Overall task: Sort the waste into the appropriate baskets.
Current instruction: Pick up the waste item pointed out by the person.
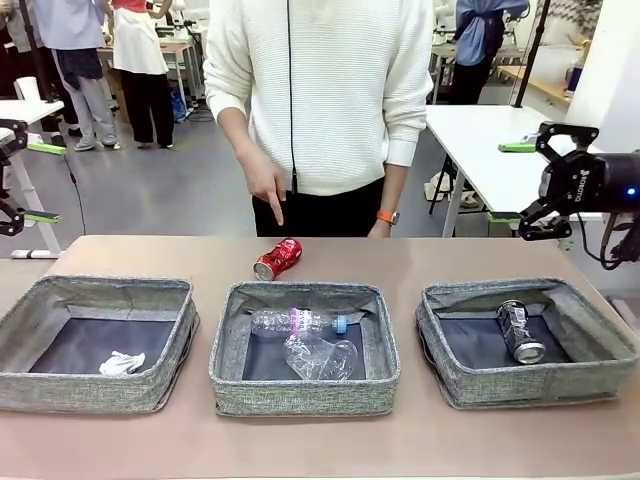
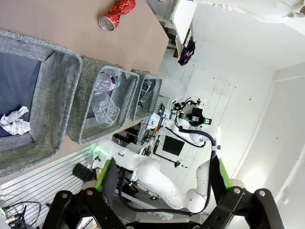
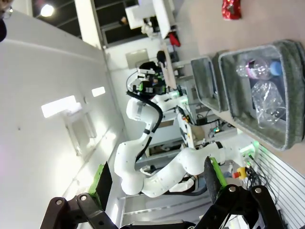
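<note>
Crushed red can (image 1: 278, 259) lies on the table (image 1: 420, 255) beyond the middle basket (image 1: 303, 400), the person's hand (image 1: 262, 184) pointing down at it. Both grippers, left (image 2: 162, 183) and right (image 1: 535, 186), hang spread wide, holding nothing.

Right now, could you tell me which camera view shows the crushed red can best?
The front view: the crushed red can lies whole and unobstructed on the table behind the middle basket. The left wrist view shows it small near the top edge; the right wrist view crops it at the top.
</note>
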{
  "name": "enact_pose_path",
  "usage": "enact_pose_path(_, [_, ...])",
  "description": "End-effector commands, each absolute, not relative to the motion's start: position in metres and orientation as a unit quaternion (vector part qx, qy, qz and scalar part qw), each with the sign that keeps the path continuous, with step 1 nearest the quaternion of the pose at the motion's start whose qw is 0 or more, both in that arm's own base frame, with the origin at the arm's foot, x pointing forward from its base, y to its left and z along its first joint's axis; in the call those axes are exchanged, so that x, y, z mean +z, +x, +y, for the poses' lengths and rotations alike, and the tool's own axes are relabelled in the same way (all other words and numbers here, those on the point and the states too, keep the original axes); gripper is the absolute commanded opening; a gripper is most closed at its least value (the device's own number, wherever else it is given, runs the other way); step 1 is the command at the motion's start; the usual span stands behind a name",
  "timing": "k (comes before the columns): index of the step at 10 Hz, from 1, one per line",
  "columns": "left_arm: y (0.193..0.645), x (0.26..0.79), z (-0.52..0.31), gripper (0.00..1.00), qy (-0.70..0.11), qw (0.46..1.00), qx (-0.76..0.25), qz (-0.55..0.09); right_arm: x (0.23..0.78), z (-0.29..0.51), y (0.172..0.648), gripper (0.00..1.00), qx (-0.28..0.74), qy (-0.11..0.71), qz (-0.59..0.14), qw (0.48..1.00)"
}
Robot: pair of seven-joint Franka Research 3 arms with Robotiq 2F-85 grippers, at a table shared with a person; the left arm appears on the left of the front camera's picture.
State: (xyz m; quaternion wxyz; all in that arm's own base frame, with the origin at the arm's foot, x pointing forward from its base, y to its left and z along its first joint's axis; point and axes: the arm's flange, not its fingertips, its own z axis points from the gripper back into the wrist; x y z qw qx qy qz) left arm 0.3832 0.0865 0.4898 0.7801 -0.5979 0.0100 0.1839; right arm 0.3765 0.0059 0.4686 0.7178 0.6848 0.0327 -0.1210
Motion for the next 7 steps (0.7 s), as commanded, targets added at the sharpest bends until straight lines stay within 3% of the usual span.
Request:
enact_pose_path(1, [0.3809,0.4915,0.0862,1.0,-0.595,0.782,0.184,0.011,0.4717,0.0031,0.3776,1.0,-0.111,0.687,0.029,0.718])
enact_pose_path(7, [0.3832,0.4898,0.0865,1.0,-0.598,0.78,0.184,0.01,0.4717,0.0031,0.3776,1.0,-0.111,0.687,0.029,0.718])
